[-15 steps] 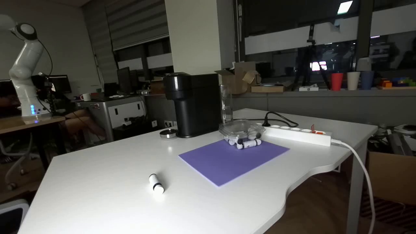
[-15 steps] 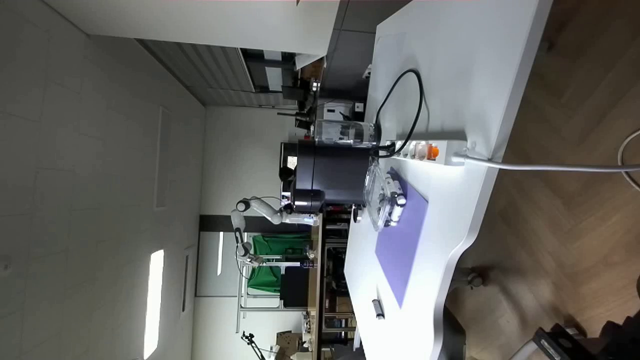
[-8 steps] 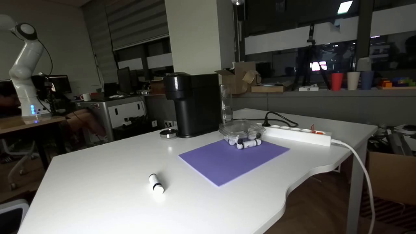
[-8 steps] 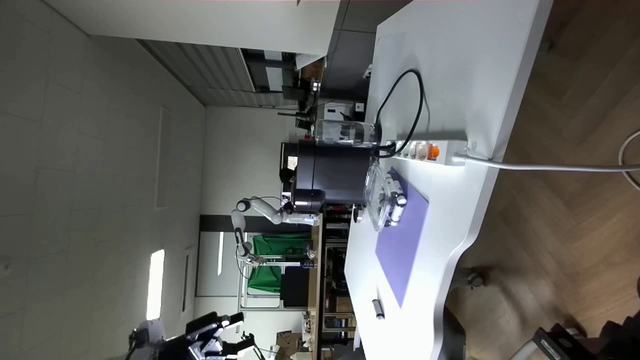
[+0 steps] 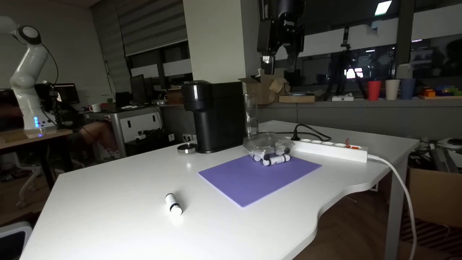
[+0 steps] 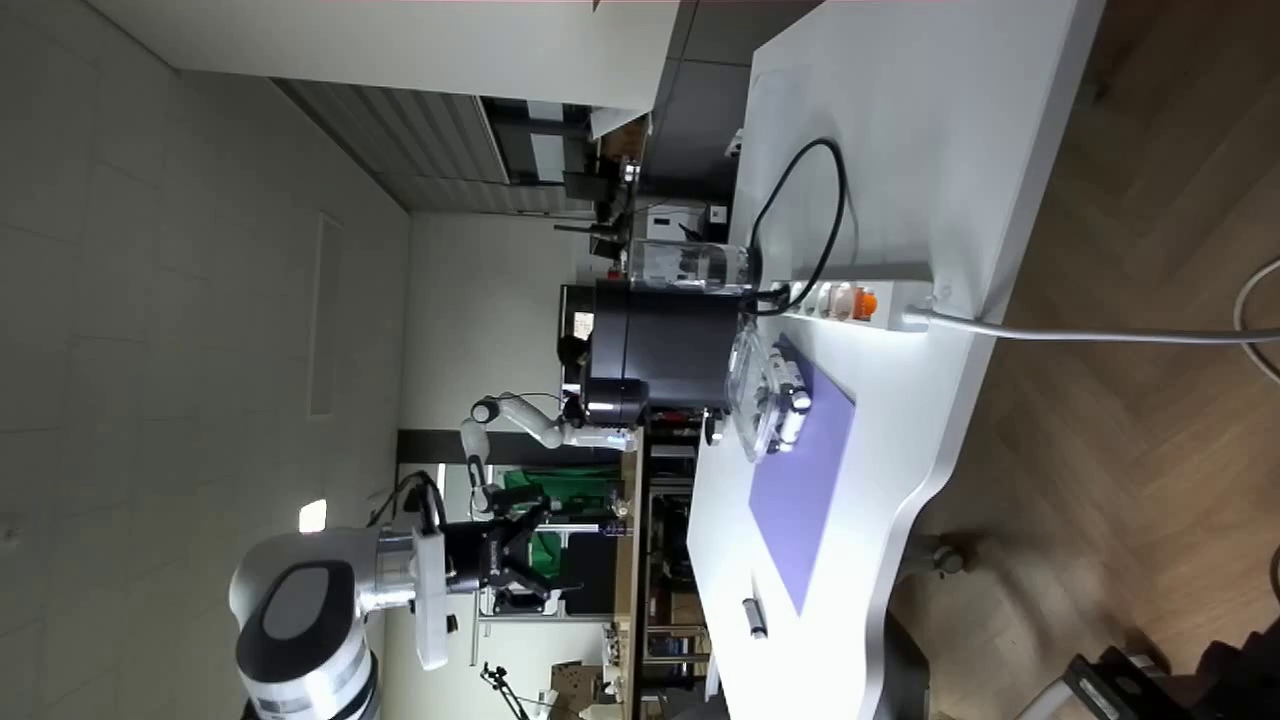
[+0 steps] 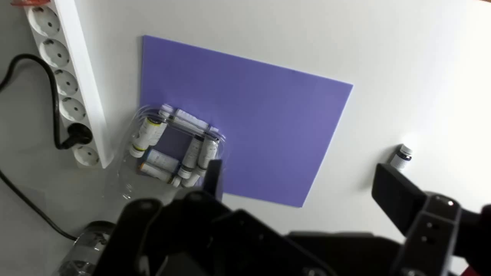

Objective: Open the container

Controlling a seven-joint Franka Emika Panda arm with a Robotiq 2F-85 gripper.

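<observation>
The container is a clear plastic box with several small white vials showing through it. It sits on the back corner of the purple sheet, and also shows in an exterior view and the wrist view. Its clear top appears to cover it; the latch is too faint to see. My gripper hangs high above the table, jaws wide apart and empty; it also shows in an exterior view. In the wrist view my gripper has one finger overlapping the container's edge.
A tall black coffee machine with a clear tank stands beside the container. A white power strip with a black cord lies on its other side. A loose vial and a round silver dish are on the white table.
My gripper has come into both exterior views from outside the frame and moved over the table. The container, sheet and loose vial have not moved.
</observation>
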